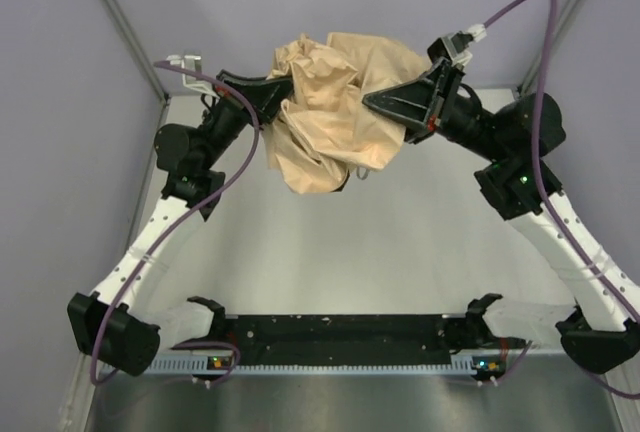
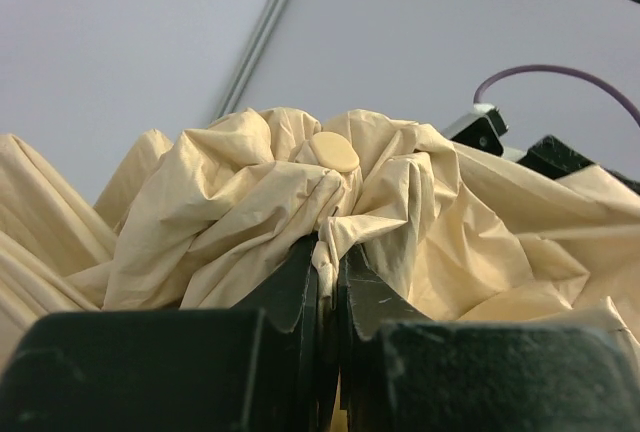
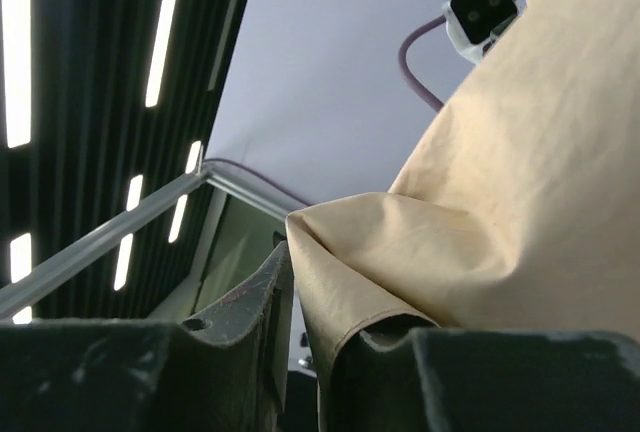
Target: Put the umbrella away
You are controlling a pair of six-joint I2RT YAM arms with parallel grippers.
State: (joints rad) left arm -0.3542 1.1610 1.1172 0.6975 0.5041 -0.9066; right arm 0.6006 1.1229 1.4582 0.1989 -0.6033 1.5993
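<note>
The umbrella (image 1: 335,102) is a crumpled beige bundle held in the air between both grippers, above the far middle of the table. My left gripper (image 1: 272,97) is shut on a fold of its fabric from the left. In the left wrist view the pinched fold sits between the fingertips of that gripper (image 2: 330,262), just below the umbrella's round tan cap (image 2: 332,152). My right gripper (image 1: 378,102) is opening and letting go of the canopy at the right. In the right wrist view the canopy (image 3: 500,202) drapes over one finger and runs down between the jaws of that gripper (image 3: 312,302). The shaft is hidden; a dark end of the handle and a small grey loop peek out below the fabric.
The grey table (image 1: 400,242) lies below the hanging fabric. A black rail (image 1: 340,337) runs along the near edge between the arm bases. Metal frame posts (image 1: 120,17) stand at the back corners. Purple cables (image 1: 540,72) loop off both wrists.
</note>
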